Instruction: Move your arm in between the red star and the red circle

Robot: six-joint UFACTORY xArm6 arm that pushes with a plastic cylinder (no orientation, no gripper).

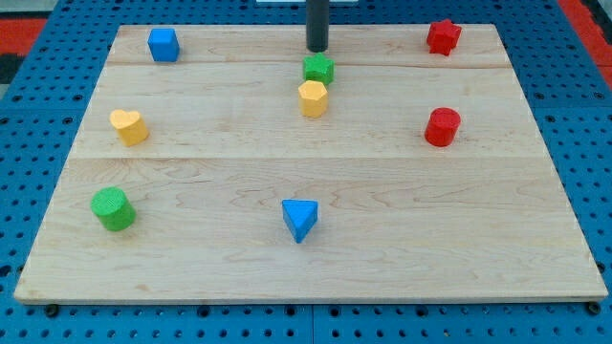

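The red star (pixel 443 36) sits near the view's top right corner of the wooden board (pixel 239 182). The red circle (pixel 442 126) stands below it, at the right middle. My tip (pixel 316 48) is at the view's top centre, well to the left of both red blocks, just above a green block (pixel 318 68).
A yellow hexagon block (pixel 313 97) touches the green block from below. A blue cube (pixel 163 44) is at top left, a yellow heart (pixel 128 125) at left, a green cylinder (pixel 113 208) at lower left, a blue triangle (pixel 299 219) at bottom centre.
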